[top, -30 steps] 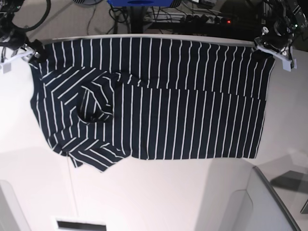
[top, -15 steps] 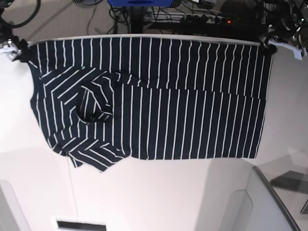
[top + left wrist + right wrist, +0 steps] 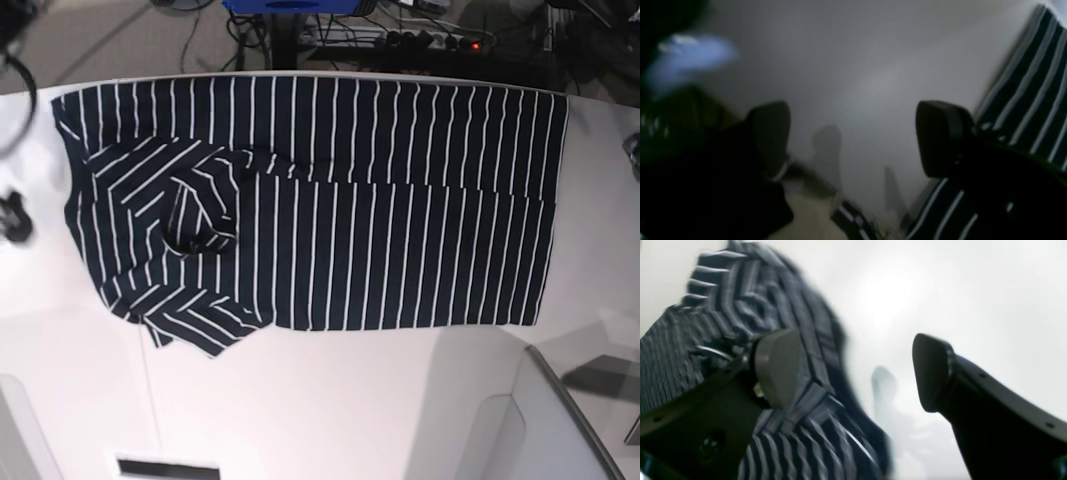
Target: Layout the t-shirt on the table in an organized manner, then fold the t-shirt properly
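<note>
The dark t-shirt [image 3: 330,210] with thin white stripes lies flat across the white table [image 3: 330,400], its far edge along the table's far edge. The neck opening [image 3: 200,215] and a folded-in sleeve sit at its left. In the left wrist view my left gripper [image 3: 853,140] is open over bare table [image 3: 857,66], with the t-shirt [image 3: 1033,100] just to its right. In the right wrist view my right gripper [image 3: 853,371] is open and empty. Its left finger [image 3: 776,368] hangs over the t-shirt [image 3: 740,306], the other over bare table [image 3: 957,290].
Cables and a power strip [image 3: 430,40] lie on the floor behind the table. A grey panel [image 3: 560,420] stands at the lower right. A dark blurred arm part [image 3: 12,215] shows at the left edge.
Both grippers have let go of the shirt's far corners and drawn away outward, almost out of the base view. The shirt's far corners now lie flat on the table.
</note>
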